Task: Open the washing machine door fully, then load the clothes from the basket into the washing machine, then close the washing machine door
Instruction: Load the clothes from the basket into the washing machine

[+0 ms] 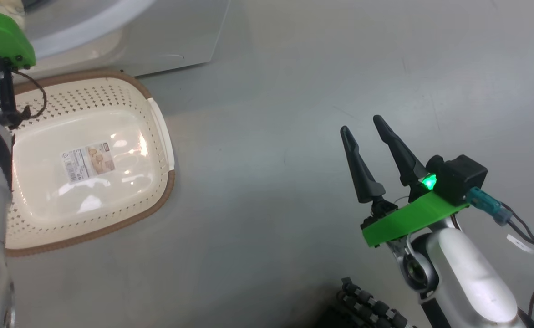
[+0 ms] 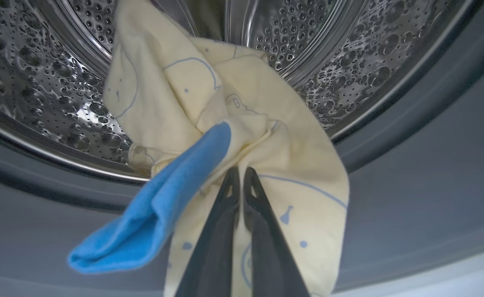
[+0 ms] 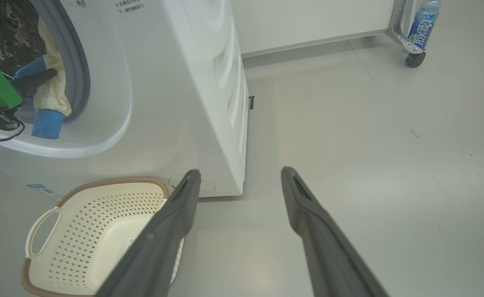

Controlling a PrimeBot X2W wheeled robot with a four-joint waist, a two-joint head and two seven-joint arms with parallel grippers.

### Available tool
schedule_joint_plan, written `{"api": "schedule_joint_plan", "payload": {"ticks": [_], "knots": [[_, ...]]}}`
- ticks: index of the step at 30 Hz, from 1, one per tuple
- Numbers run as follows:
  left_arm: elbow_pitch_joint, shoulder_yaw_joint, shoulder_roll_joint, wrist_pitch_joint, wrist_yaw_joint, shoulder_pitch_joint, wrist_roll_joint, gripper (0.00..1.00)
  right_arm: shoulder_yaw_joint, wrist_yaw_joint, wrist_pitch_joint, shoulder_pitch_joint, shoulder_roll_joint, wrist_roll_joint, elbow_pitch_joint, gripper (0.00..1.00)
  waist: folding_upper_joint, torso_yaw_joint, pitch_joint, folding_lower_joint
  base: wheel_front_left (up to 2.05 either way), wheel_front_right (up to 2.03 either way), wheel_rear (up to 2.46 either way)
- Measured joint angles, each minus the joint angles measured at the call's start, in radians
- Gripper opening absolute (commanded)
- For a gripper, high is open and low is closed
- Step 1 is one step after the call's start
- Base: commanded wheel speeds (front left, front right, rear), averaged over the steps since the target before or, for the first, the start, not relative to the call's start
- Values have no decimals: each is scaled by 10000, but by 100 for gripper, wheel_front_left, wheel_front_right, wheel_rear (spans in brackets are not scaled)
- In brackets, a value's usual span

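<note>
At the far left, the left tool (image 2: 242, 170) is seen with its two dark fingers pressed together, and a fold of the clothes (image 2: 266, 107) is pinched between their tips. The cream-yellow cloth with its thin blue line drawings is held at the mouth of the steel drum (image 2: 39, 82). Its upper part is spread against the perforated drum wall. A bright blue trim patch (image 2: 163, 214) is draped down over the grey gasket (image 2: 411, 165). From the right wrist view, the held garment is seen hanging in the round opening of the washing machine (image 3: 175, 82), with another blue patch hanging at its lower end, at the opening's bottom edge. Just in front of the machine's lower front, the basket (image 1: 66, 100) is set on the grey floor (image 1: 271, 91), close to the machine without visibly touching it. The label (image 1: 87, 161) on its floor is in plain view. Further right, well apart from the basket, the right tool (image 1: 361, 124) is held above the floor with its fingers spread wide, and nothing is gripped between them. At the far right of the right wrist view, a bottle (image 3: 423, 20) with a blue label is seen beside a metal frame fitted with a caster (image 3: 415, 60).
</note>
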Motion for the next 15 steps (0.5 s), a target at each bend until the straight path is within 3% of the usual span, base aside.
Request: {"api": "schedule_joint_plan", "payload": {"ticks": [15], "knots": [[1308, -437, 614, 598, 355, -1601, 472, 0, 272, 0, 0, 582, 6, 75, 92, 100, 0, -386, 23, 0, 0, 0, 0]]}}
